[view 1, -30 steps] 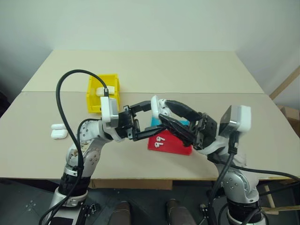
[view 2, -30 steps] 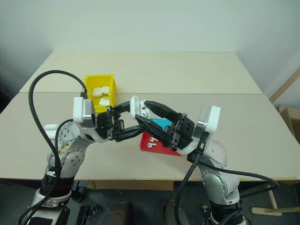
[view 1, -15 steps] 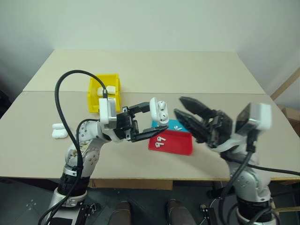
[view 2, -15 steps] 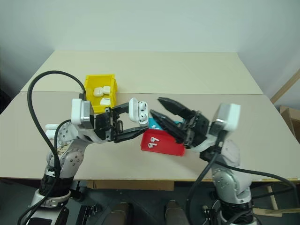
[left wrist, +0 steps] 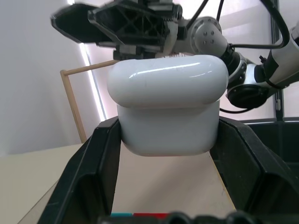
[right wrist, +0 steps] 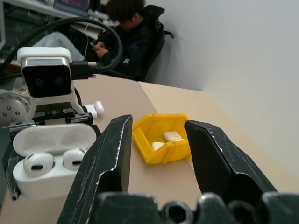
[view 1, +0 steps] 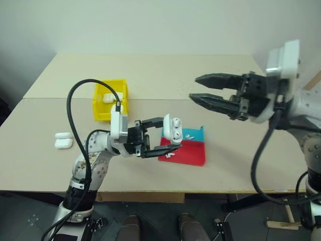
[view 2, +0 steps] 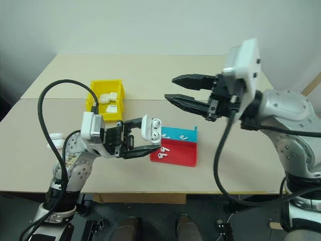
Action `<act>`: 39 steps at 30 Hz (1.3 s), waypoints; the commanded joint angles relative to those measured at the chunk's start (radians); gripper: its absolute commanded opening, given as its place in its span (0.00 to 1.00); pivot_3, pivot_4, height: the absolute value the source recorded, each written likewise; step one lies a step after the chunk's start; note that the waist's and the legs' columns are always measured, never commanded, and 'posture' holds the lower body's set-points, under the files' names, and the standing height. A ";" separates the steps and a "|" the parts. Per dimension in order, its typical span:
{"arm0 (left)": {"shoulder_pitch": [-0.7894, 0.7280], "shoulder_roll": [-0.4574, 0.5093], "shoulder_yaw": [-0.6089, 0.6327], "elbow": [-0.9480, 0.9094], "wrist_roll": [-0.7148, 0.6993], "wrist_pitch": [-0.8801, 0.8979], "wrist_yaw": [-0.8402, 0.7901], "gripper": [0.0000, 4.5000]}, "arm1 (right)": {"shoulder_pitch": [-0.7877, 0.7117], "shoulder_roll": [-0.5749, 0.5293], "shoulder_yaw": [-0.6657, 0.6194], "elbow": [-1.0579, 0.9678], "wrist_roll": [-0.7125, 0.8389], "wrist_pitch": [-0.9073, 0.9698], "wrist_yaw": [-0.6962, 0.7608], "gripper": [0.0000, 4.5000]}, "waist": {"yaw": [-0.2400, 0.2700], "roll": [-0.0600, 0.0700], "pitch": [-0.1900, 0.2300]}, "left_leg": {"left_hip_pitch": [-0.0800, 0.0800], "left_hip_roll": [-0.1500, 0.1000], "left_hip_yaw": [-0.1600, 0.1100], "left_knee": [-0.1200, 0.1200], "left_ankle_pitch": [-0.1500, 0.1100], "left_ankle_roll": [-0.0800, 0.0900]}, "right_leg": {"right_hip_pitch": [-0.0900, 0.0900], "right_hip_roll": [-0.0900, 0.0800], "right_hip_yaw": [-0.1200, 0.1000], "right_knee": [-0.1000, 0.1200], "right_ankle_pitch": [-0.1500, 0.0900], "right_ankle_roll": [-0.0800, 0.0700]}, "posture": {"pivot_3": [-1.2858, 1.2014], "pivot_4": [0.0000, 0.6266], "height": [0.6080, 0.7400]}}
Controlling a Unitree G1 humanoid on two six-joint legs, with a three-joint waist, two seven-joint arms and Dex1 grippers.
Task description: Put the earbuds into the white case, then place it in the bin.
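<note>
Since a second ago the right gripper [view 1: 200, 88] has pulled up and away from the case [view 1: 173, 129], and now hangs high over the table [view 1: 210, 70] with its fingers spread and nothing between them. Left gripper [view 1: 167, 137] is clamped on the case, gripping its lower body from both sides, and holds it above the near edge of the red-and-blue tray [view 1: 193, 150]. Its lid stands open; the right wrist view shows two earbuds [right wrist: 52, 160] seated in their wells. More earbuds [view 1: 170, 154] lie loose in the tray. The bin [view 1: 99, 105] sits well off to the left, with cases already inside, and one other case rests on the table near the left edge.

Judging by looks, the case is light, hard and glossy, so likely to slip or twist under a pinch. The flat faces of the body, below the hinge, seem the safest hold; the lid probably needs pressing shut from above before the trip to the bin
</note>
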 commanded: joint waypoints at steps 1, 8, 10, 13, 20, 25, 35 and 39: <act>-0.004 -0.003 -0.001 -0.009 0.010 -0.021 -0.003 0.62 | -0.130 -0.014 0.075 0.061 -0.115 -0.022 0.079 0.42 | 0.001 0.000 0.000 | 0.000 0.000 0.000 0.000 0.000 0.000 | 0.000 0.000 0.000 0.000 0.000 0.000 | 0.52 0.24 1.00; -0.014 0.008 -0.015 0.010 0.053 -0.020 0.001 0.62 | -0.358 0.015 0.199 0.163 -0.184 0.098 0.204 0.01 | 0.001 0.000 0.000 | -0.001 0.000 0.000 0.000 0.000 0.000 | -0.001 -0.001 0.000 0.001 0.000 0.000 | 0.52 0.24 1.00; -0.015 0.011 -0.015 0.013 0.061 -0.021 0.000 0.62 | -0.399 0.010 0.229 0.176 -0.196 0.120 0.261 0.01 | 0.002 0.000 0.000 | 0.000 0.001 0.000 0.000 0.000 0.000 | -0.001 0.000 -0.001 0.001 0.000 0.000 | 0.52 0.24 1.00; -0.019 0.011 -0.016 0.030 0.078 -0.041 -0.008 0.62 | -0.417 0.003 0.235 0.191 -0.184 0.127 0.361 0.01 | 0.003 0.000 0.000 | -0.001 0.000 0.000 0.000 0.000 0.000 | -0.001 0.000 -0.001 0.000 0.000 0.000 | 0.52 0.24 1.00; -0.043 0.023 -0.025 0.058 0.125 -0.051 -0.007 0.62 | -0.408 0.017 0.280 0.247 -0.270 0.037 0.523 0.01 | 0.003 0.000 0.000 | 0.000 0.000 0.000 0.000 0.000 0.000 | -0.001 0.000 -0.001 0.001 0.000 0.000 | 0.52 0.24 1.00; -0.058 0.030 -0.030 0.066 0.143 -0.040 -0.003 0.62 | -0.423 0.072 0.355 0.304 -0.372 -0.040 0.585 0.01 | -0.002 0.000 0.000 | 0.000 0.001 0.000 0.000 0.000 0.000 | -0.002 0.000 -0.001 0.002 0.000 0.000 | 0.52 0.24 1.00; -0.069 0.043 -0.031 0.083 0.155 -0.055 -0.016 0.62 | -0.437 0.124 0.392 0.311 -0.458 -0.091 0.664 0.01 | 0.002 0.000 0.000 | -0.001 0.000 -0.001 0.000 0.000 0.000 | -0.002 -0.001 -0.001 0.002 0.000 0.000 | 0.52 0.24 1.00; -0.069 0.041 -0.031 0.084 0.157 -0.062 -0.016 0.62 | -0.432 0.125 0.392 0.299 -0.473 -0.097 0.677 0.01 | 0.002 0.000 0.000 | -0.001 0.000 -0.001 0.001 0.000 0.000 | -0.002 -0.001 -0.001 0.002 0.000 0.000 | 0.52 0.24 1.00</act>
